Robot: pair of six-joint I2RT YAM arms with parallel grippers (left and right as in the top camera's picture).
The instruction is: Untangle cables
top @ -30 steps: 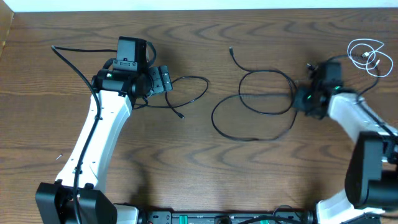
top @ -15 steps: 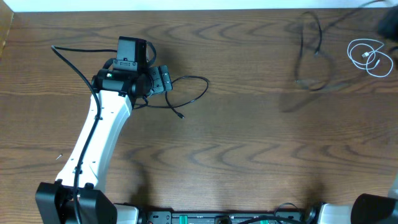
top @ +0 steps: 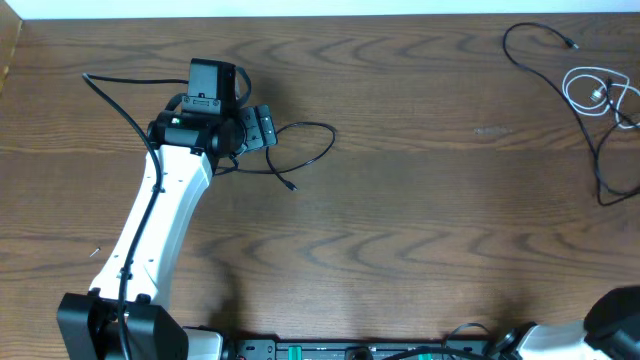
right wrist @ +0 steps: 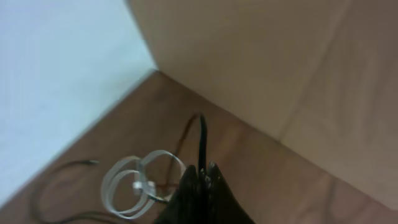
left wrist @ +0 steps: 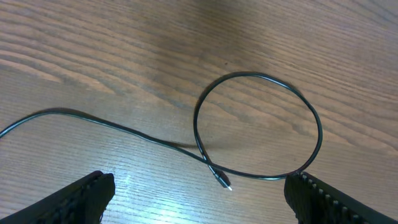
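Plainly, the right gripper (right wrist: 202, 177) is pressed together, pinching the black cable (right wrist: 201, 134), which rises from its tips. The coiled white cable (right wrist: 134, 183) lies near it. Overhead, both sit at the table's (top: 420, 220) far right corner. The left gripper (left wrist: 199, 179) is spread wide above a second black cable (left wrist: 258, 124). That cable is looped, and its plug end lies between the fingers.
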